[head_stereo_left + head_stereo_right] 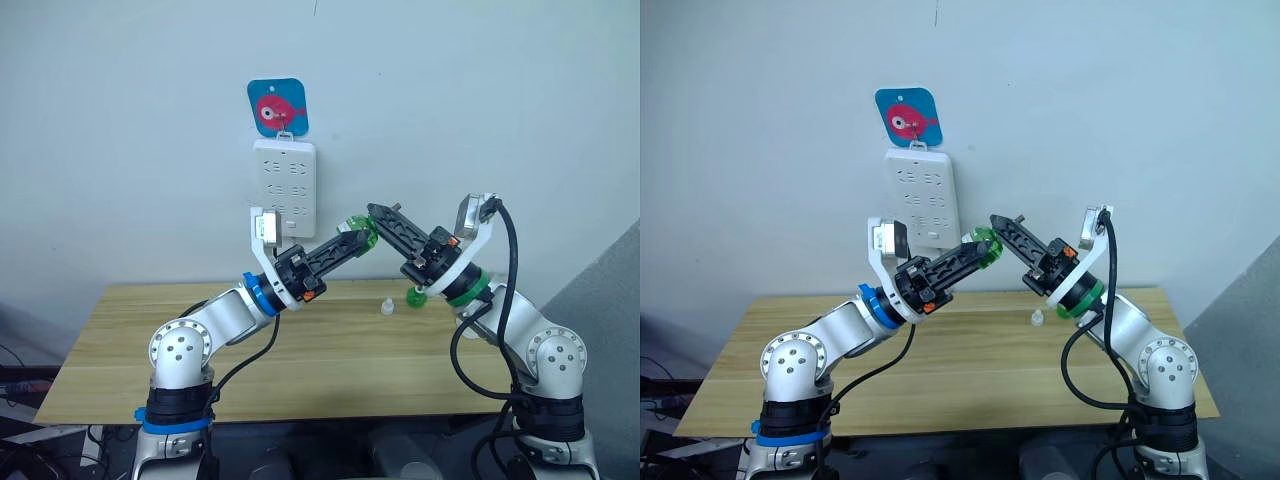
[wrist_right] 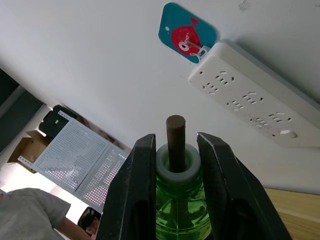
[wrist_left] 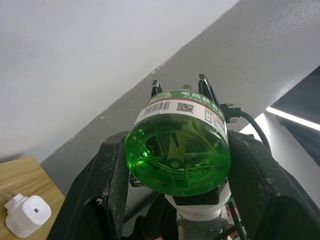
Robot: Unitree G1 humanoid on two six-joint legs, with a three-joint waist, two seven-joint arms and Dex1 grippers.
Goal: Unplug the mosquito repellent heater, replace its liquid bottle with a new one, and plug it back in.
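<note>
Right now the 2 arms meet in mid-air in front of the wall, with a green bottle [image 3: 177,150] between them. The left gripper [image 1: 352,238] is clamped on the bottle's round body, its black fingers [image 3: 100,190] pressed to either side. The right gripper [image 1: 375,212] is closed on the neck, with a finger [image 2: 135,190] against each side of the white collar [image 2: 163,169].

The heater [image 3: 25,215] is unplugged and lies on the wooden table [image 1: 120,340], well apart from both grippers. It is a small white shell with rounded corners and 1 round vent hole. I would expect it to be light and stiff, and its smooth plastic is likely to slip. The flat sides look like the safest place to hold it, clear of the prongs and the vent.

The bottle is clear green plastic, glossy, with a paper label [image 3: 180,107] round its shoulder. A dark, stiff wick [image 2: 175,140] stands up out of the collar. That wick looks like the fragile part, so grips belong on the body or the collar. The liquid inside should give the bottle a little weight.

On the wall hangs a long white power strip [image 1: 284,190] under a blue fish hook [image 1: 277,106]. A small pale cap [image 1: 386,306] sits on the table below the grippers.
</note>
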